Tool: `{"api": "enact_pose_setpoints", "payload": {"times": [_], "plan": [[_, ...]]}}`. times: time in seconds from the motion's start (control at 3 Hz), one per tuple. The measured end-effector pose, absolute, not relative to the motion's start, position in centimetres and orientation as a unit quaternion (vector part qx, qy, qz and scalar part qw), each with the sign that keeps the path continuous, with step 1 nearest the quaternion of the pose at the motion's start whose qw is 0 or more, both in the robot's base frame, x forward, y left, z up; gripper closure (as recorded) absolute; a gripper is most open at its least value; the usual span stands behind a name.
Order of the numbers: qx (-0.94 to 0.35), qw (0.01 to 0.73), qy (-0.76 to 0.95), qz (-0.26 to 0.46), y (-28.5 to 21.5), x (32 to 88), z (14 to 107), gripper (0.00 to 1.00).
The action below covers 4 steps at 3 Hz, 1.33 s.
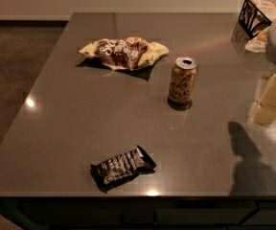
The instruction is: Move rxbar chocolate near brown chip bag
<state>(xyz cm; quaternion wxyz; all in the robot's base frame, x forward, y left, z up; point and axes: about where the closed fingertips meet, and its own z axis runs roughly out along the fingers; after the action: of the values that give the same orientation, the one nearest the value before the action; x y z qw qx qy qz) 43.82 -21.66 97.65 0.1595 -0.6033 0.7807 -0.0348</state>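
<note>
The rxbar chocolate (122, 166) lies flat near the table's front edge, left of centre, in a glossy black wrapper with white lettering. The brown chip bag (124, 52) lies crumpled at the far left-centre of the table, with a brown middle and pale yellow ends. My gripper (271, 104), pale yellow below a white arm, hangs above the table's right edge. It is far to the right of both the bar and the bag and holds nothing that I can see.
An orange-tan drink can (181, 80) stands upright between the bag and the gripper. A black wire holder (258, 14) with napkins sits at the far right corner. The dark grey table (71, 114) ends at a front edge just below the bar.
</note>
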Motion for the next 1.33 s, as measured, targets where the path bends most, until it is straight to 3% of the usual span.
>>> {"api": "enact_pose_setpoints", "payload": {"times": [0.33,0.67,1.33], "plan": [[-0.603,0.160,0.781,-0.035,-21.6,43.8,97.7,0.00],[-0.636,0.171,0.752,-0.014,-18.4,43.3,97.2,0.00],[-0.726,0.164,0.668,0.028,-8.1,39.3,94.0,0.00]]}}
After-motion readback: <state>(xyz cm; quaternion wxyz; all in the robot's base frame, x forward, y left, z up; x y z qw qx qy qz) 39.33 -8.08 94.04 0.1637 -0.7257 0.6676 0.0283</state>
